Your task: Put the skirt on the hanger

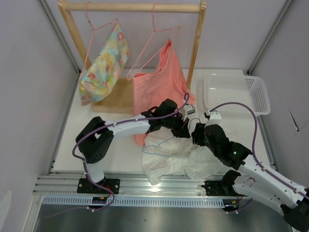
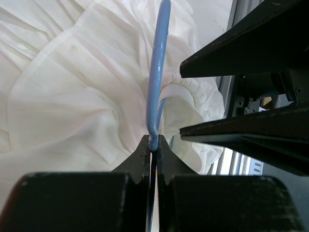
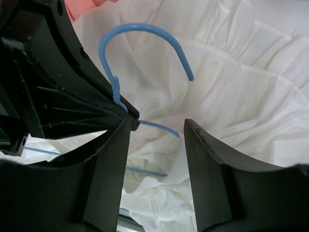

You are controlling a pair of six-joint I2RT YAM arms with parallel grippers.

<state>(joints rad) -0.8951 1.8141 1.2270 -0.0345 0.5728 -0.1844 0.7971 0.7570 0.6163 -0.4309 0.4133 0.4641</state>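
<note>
The left gripper [image 2: 153,144] is clamped on the hanger [image 2: 157,72], pinching the blue wire at the neck just under the hook, at the bottom centre of its wrist view. The right gripper [image 3: 155,145] is half open with nothing between its fingers, poised over the skirt [image 3: 241,96] just right of the pinched neck. The hook curves across the upper middle of that view.

In the top view both grippers meet near centre, over the skirt. It lies bunched on the table [image 1: 120,150] in the lower middle of the frame, with the hanger's wire partly sunk in its folds — how much of the wire is under cloth I cannot tell.

The skirt looks thin, light and limp. It will likely sag and slide rather than hold shape, so a pinch at the waistband edge, not the ruffled hem, seems the best hold. The hanger looks light, stiff and smooth — likely to twist in so narrow a pinch.
</note>
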